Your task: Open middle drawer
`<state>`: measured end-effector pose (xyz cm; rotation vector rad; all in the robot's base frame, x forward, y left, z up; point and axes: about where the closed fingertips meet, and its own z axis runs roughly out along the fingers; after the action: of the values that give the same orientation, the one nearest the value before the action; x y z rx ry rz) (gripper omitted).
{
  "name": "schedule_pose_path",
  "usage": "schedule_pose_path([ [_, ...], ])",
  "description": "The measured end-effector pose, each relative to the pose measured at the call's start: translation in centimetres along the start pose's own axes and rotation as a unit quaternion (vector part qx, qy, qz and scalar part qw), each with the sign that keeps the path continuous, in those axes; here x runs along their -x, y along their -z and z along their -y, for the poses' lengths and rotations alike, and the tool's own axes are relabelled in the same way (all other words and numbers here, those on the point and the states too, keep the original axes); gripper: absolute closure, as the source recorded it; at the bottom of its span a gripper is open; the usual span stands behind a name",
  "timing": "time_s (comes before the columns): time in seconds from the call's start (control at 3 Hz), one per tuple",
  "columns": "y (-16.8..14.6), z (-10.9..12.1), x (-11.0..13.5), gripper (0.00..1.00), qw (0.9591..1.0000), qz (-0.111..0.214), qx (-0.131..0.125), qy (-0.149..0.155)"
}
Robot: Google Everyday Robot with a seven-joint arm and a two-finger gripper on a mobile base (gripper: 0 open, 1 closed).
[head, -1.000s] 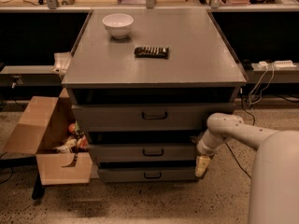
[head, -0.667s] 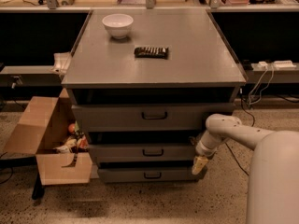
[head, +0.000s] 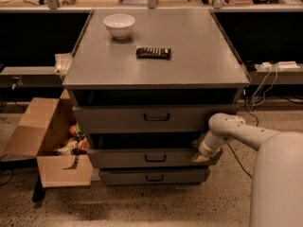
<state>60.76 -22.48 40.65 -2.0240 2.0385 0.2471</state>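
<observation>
The grey cabinet has three stacked drawers. The middle drawer (head: 142, 158) is a flat grey front with a small dark loop handle (head: 155, 158) at its centre, below the taller top drawer (head: 142, 118) and above the narrower bottom drawer (head: 151, 176). My gripper (head: 199, 156) is at the end of the white arm (head: 227, 129) that reaches in from the right. It sits at the right end of the middle drawer's front, well to the right of the handle.
A white bowl (head: 119, 25) and a dark snack bar (head: 153, 53) lie on the cabinet top (head: 199, 56). An open cardboard box (head: 52, 145) with items in it stands on the floor at the left. Cables (head: 258, 93) hang at the right.
My gripper has risen a little and shifted slightly left along the right end of the middle drawer's front. The middle drawer has moved out a little.
</observation>
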Motion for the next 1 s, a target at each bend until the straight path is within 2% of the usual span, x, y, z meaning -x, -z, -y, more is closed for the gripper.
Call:
schedule_pose_path([
  [0.33,0.3,0.2,0.1,0.86,1.0,0.0,0.0,0.0],
  [0.67,0.8,-1.7,0.6,1.0,1.0,0.009,0.002,0.001],
  [1.0,0.7,-2.1,0.6,0.82,0.9999,0.01,0.003,0.001],
])
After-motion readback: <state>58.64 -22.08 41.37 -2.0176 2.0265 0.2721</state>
